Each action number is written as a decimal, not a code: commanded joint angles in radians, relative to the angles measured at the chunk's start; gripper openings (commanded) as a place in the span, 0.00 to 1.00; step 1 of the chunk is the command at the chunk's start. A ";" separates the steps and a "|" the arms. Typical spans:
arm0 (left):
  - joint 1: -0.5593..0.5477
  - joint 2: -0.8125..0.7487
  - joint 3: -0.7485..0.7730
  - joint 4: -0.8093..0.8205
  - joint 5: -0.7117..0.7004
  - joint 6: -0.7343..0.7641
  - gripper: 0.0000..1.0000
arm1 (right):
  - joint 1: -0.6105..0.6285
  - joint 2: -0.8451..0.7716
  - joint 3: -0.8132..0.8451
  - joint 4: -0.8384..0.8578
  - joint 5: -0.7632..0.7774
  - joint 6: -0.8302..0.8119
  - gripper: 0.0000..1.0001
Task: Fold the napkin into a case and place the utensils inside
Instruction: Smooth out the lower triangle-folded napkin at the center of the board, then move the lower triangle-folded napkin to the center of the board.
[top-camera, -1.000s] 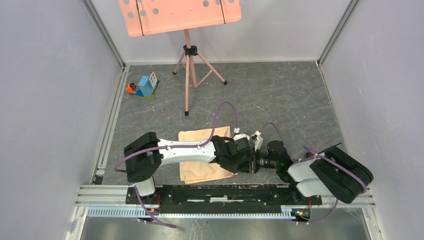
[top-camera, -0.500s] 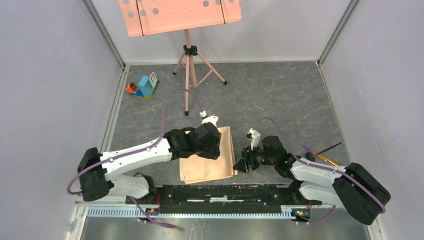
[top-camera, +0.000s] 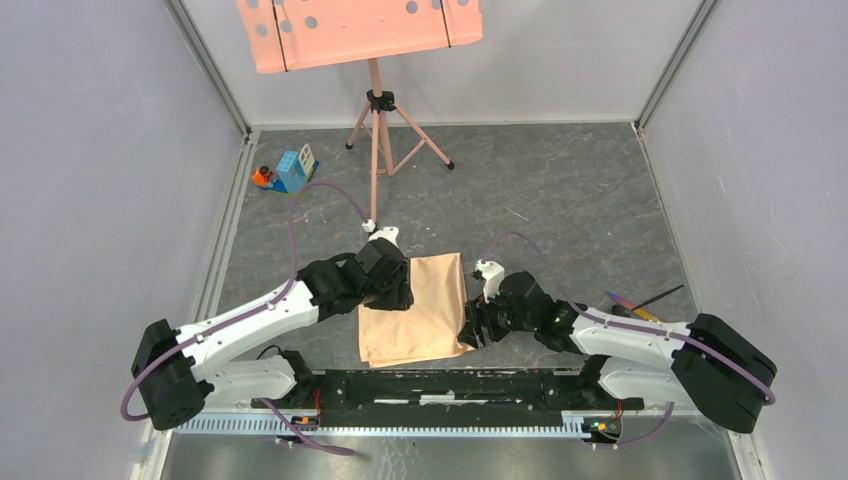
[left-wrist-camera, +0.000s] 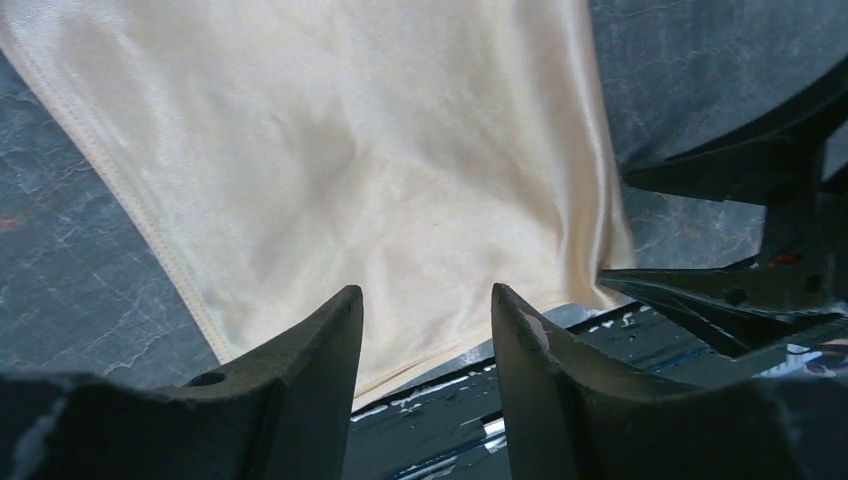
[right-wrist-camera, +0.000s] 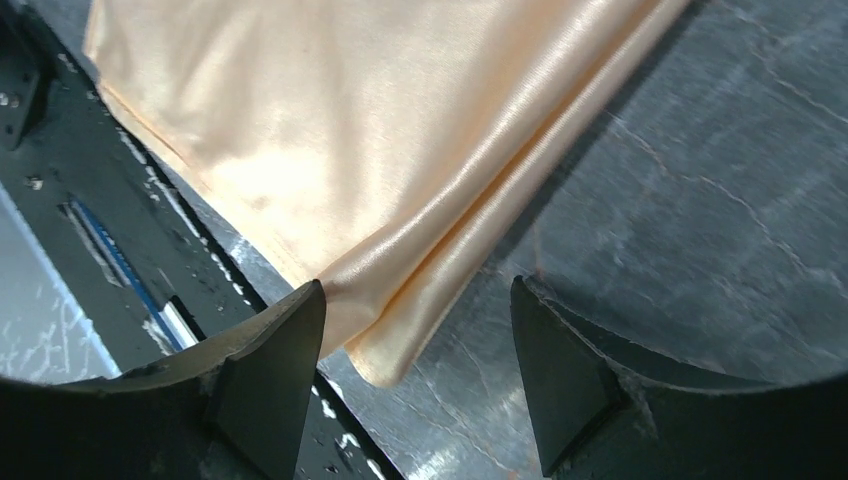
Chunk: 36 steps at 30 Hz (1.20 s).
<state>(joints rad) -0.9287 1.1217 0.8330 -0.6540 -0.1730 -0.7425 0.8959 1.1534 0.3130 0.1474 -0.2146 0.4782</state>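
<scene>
utensils (top-camera: 660, 296) tiny, part-hidden (by right arm (top-camera: 630, 341))

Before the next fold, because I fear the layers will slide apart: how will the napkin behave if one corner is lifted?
The napkin will probably droop limply: it lies flat with soft creases. Its glossy sheen suggests a slippery surface, so the stacked layers at its near corner may slide. It looks thin, so likely light.
</scene>
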 joint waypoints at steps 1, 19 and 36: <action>0.065 -0.041 -0.043 0.041 0.031 0.065 0.58 | 0.004 -0.047 0.050 -0.215 0.097 -0.021 0.75; 0.261 -0.080 -0.128 0.138 0.180 0.127 0.62 | 0.131 0.095 0.184 -0.298 0.208 0.032 0.69; 0.356 -0.045 -0.175 0.202 0.231 0.121 0.60 | 0.167 0.095 0.201 -0.466 0.423 -0.046 0.54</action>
<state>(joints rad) -0.6010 1.0286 0.6643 -0.5365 0.0326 -0.6491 1.0607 1.2461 0.5045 -0.2085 0.1265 0.4679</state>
